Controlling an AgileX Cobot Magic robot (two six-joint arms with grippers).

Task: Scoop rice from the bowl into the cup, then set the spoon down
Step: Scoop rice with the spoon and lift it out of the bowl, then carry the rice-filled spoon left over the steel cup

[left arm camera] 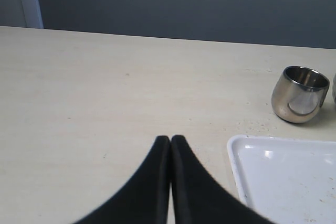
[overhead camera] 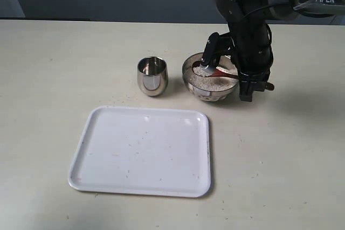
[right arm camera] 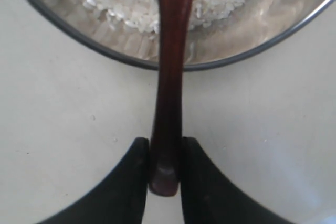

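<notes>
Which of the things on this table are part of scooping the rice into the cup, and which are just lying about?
In the job: rice, bowl, cup, spoon clamped in the right jaws.
Lying about: white tray; left jaws, shut on nothing.

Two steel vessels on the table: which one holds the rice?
The wide bowl, right in the exterior view: white rice heaped inside, wooden spoon dipped in. The narrower cup beside it shows none.
</notes>
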